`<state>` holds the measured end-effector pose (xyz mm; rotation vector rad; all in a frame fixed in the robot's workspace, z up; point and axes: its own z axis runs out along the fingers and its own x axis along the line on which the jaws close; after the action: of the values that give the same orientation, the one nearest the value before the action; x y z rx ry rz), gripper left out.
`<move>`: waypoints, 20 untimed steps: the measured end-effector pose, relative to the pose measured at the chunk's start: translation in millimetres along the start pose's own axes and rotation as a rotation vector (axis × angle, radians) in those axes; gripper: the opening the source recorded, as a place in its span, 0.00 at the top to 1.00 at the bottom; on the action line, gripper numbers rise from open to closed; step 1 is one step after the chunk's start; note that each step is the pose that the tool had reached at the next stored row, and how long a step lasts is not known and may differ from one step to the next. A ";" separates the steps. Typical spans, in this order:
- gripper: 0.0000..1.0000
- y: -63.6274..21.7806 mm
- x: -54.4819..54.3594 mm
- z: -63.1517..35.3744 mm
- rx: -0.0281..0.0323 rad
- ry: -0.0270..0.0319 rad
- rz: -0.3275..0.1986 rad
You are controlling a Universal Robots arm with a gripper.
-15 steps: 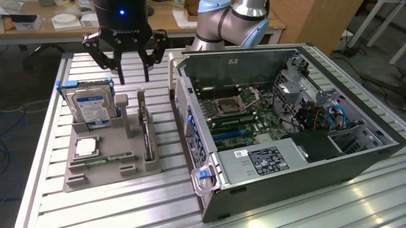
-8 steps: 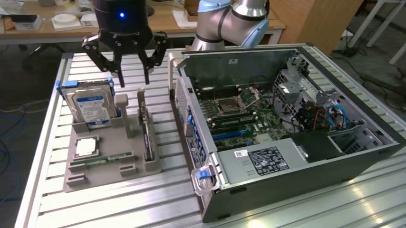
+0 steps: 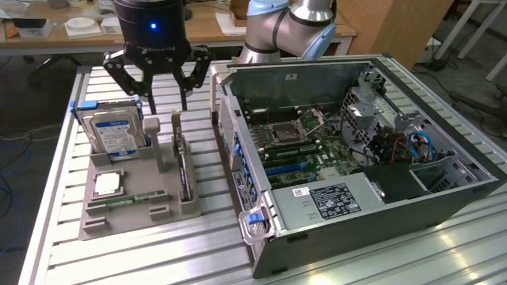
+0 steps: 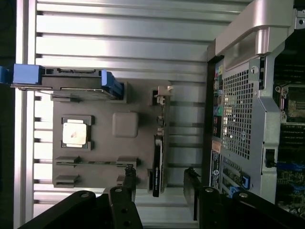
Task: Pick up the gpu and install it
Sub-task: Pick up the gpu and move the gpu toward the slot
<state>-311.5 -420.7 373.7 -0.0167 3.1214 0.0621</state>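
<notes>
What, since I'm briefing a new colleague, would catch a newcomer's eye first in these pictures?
The opened computer case on the exterior view's right, its motherboard laid bare, draws the eye first. On the exterior view's left a grey tray holds a hard drive upright and the gpu on edge, with the open end effector hovering above them, holding nothing.
</notes>
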 end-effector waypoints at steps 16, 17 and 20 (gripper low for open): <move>0.47 -3.0 0.4 18.2 0.0001 0.0006 0.000; 0.47 -3.1 0.4 19.3 0.0000 0.0006 0.000; 0.47 -3.3 0.5 23.1 0.0000 0.0006 0.000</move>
<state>-311.5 -423.1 350.5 -0.0167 3.1220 0.0621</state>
